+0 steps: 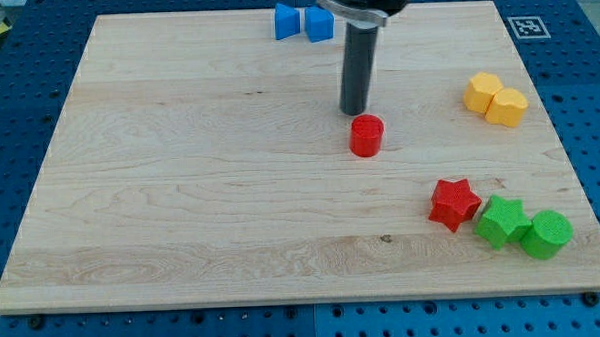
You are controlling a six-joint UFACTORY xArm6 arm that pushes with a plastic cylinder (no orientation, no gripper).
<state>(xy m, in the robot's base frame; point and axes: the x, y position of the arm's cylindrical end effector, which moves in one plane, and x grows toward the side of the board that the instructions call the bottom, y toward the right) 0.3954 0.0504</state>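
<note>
My tip stands on the wooden board just behind a red cylinder, very close to it or touching its side. Two blue blocks sit side by side at the view's top, left of the rod. At the right are two yellow blocks pressed together. Lower right holds a red star, a green star and a green cylinder in a row.
The board lies on a blue perforated table. A black and white marker is stuck at the board's top right corner.
</note>
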